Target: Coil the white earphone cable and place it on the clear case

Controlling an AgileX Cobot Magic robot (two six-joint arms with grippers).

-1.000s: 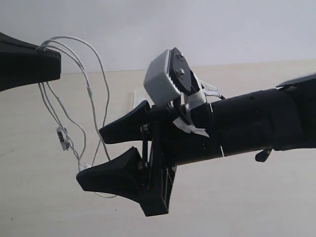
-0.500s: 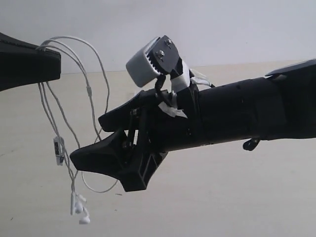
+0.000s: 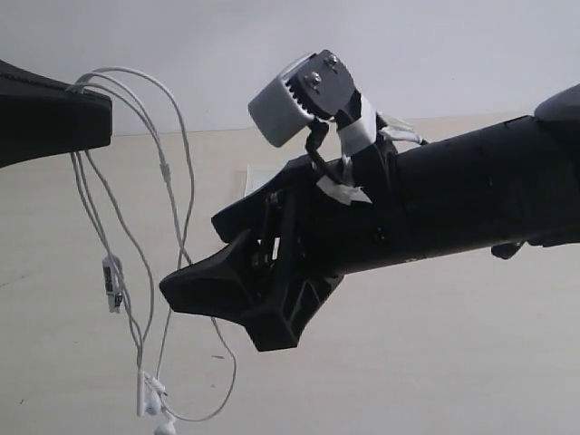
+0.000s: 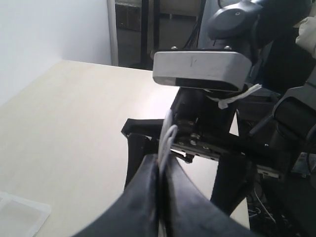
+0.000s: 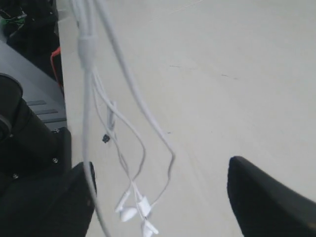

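while the left tool (image 4: 161, 165) pinches the white earphone cable (image 5: 85, 49), right tool (image 3: 192, 256) spread, clear case (image 3: 256, 178) mostly hidden

Close exterior side view; wrist cameras along left claw (image 4: 159, 165), right claw (image 5: 163, 195); white earphone cable (image 3: 164, 168) held by left claw only.

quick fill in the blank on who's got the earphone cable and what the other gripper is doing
1. The left gripper is ___ on the white earphone cable.
2. The right gripper has its jaws ___.
3. The earbuds dangle at the cable's ___ end.
4. The clear case lies flat on the ___.

Missing words: shut; open; lower; table
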